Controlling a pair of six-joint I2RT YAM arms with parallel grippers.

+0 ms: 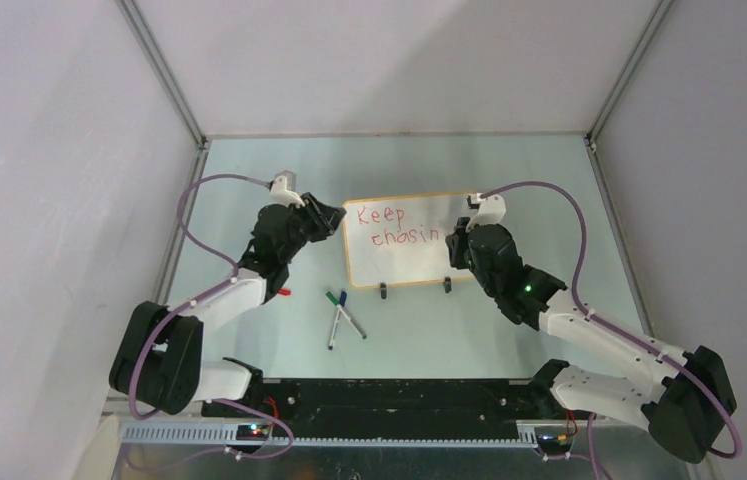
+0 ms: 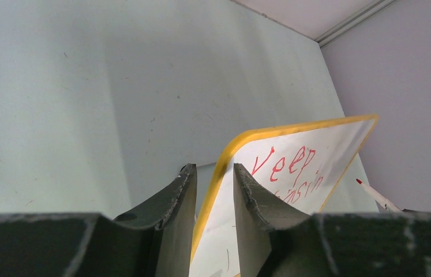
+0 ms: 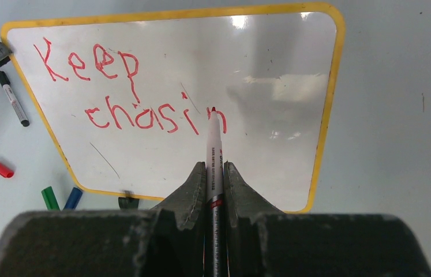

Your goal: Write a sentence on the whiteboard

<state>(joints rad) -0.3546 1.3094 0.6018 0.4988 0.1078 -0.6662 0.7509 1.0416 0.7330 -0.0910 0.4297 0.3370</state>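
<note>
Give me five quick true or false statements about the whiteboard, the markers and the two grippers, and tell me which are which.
1. The right gripper is shut on a red marker. True.
2. The whiteboard reads "Keep chasing dreams" in full. False: the sentence stops at "Keep chasin".
3. The left gripper has a finger on each side of the whiteboard's edge. True.
4. The red cap is on the red marker. False: it lies on the table off the board's corner, and the marker's tip is bare.
5. The whiteboard's frame is blue. False: it is yellow-orange.
</note>
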